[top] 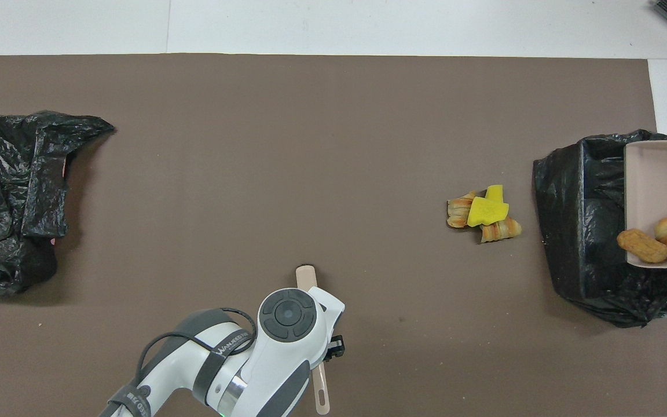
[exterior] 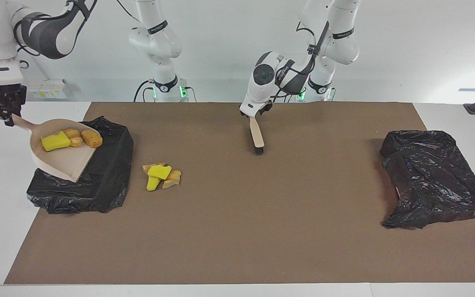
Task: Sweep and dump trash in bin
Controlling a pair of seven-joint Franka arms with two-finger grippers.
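Facing view: dustpan poised over the bin, one pile left

Right gripper [exterior: 6, 113] pinches the handle of the beige plastic dustpan [exterior: 62, 163], tilting it over the black bag-lined bin [exterior: 109, 181], probably so its three trash pieces [exterior: 56, 141] slide in. Toward the left gripper [exterior: 256, 113], a yellow-and-orange trash pile [exterior: 161, 175] lies on open brown mat [exterior: 237, 231]. Below that gripper a wooden-handled brush [exterior: 257, 138] stands bristles down; whether it is gripped, I cannot tell.
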